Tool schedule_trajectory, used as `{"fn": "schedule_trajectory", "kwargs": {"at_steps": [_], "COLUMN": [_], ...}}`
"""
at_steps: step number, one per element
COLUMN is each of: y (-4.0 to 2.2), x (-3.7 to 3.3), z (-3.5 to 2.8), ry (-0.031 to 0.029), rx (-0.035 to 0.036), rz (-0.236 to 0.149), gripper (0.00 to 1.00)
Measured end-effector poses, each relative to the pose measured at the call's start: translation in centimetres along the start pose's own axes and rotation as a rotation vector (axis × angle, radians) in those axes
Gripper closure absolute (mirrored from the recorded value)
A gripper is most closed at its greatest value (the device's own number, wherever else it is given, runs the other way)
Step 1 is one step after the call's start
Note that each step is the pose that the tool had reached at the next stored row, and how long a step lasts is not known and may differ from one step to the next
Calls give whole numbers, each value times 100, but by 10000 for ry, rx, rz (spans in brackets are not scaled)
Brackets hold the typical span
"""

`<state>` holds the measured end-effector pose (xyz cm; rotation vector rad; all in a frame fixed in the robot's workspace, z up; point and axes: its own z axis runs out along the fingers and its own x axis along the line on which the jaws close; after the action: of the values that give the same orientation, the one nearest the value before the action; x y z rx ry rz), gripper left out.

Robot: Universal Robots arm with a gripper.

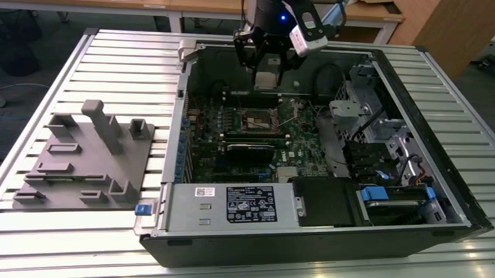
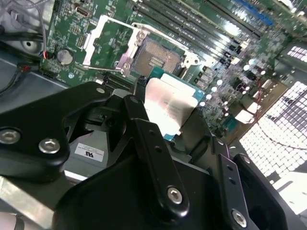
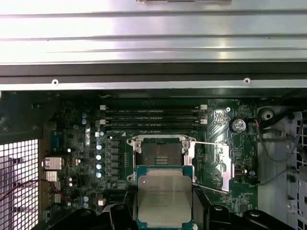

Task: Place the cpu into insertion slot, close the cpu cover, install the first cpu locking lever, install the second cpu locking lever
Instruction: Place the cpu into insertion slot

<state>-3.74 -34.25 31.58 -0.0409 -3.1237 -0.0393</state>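
you have the cpu (image 3: 164, 199) pinched by its edges in the gripper (image 3: 164, 221). the fingers (image 3: 120, 218) are closed in only as far as the chip's width, and its grey metal top faces up. in the exterior view the gripper hangs inside the open computer case (image 1: 309, 249), above the motherboard (image 3: 72, 143).

the cpu is in the air, near the socket (image 3: 160, 155) but apart from it. nothing sits in the socket yet; both wrist views show its bare contact field inside the silver rim.

the cover (image 3: 224, 165) is flipped open on its hinge and lies back over the board just beside the socket. a thin wire lever (image 3: 211, 143) stands swung out along the cover's edge. a second thin wire seems to run along the cover's other side, though you can't tell which is first or second.

so, as a judgement, none of the four steps is finished. the placing of the cpu is the one in hand, and the cover and both levers are left.
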Motion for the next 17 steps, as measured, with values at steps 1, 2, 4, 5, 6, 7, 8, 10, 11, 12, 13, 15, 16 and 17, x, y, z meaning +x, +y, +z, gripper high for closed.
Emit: {"fn": "schedule_trajectory", "kwargs": {"at_steps": [1, 2, 4, 5, 6, 7, 8, 10, 11, 12, 13, 15, 16, 17], "y": [0, 0, 0, -1, -1, -1, -1, -2, -2, -2, -2, -2, -2, -2], "x": [0, 0, 0, 0, -1, -1, -1, -1, -1, -1, -1, -1, -1, -2], "z": [8, 15, 25, 30, 36, 46, 56, 69, 70, 70, 70, 71, 71, 72], "ry": [1, 1, 1, 2, 2, 2, 2, 3, 3, 3, 4, 3, 3, 2], "rx": [-62, -100, -107, -106, -106, -106, -106, -106, -105, -104, -104, -106, -106, -106], "rz": [-1, -2, -1, -1, -2, -2, -2, -3, -2, -2, -2, -2, -2, -2], "gripper": [46, 46, 46, 46, 46, 46, 46, 46, 46, 46, 46, 46, 46, 46]}}
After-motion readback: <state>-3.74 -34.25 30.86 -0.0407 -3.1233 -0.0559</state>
